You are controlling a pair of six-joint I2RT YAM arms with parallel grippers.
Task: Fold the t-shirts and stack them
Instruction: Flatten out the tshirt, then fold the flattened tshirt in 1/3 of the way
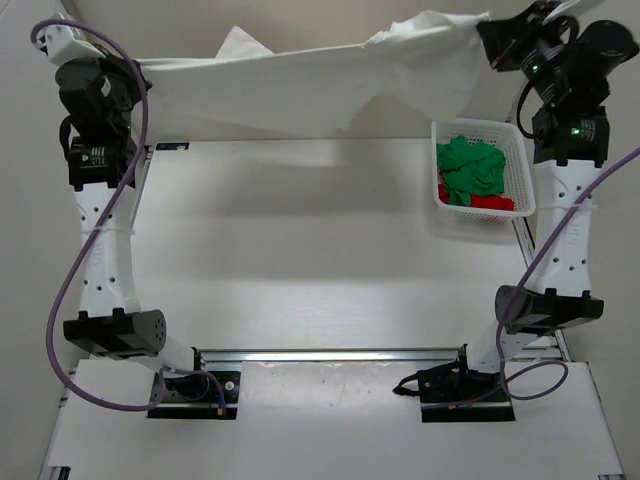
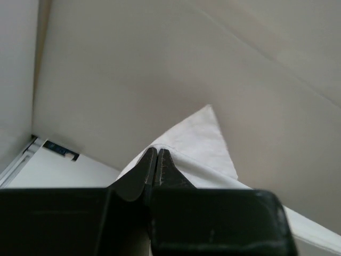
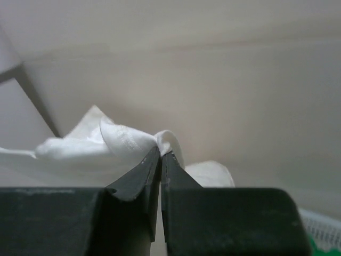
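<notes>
Left end effector and right end effector each clamp opposite ends of the white t-shirt, stretching it above the tabletop, presumably for flat laying.

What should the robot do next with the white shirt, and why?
Probably lower the white shirt and lay it flat on the table. Both arms' jaws are shut on its ends, holding it stretched in the air, so it looks ready to spread.

You'll see a white lattice basket at the far right corner of the table. A small dark label lies at its far left corner.
</notes>
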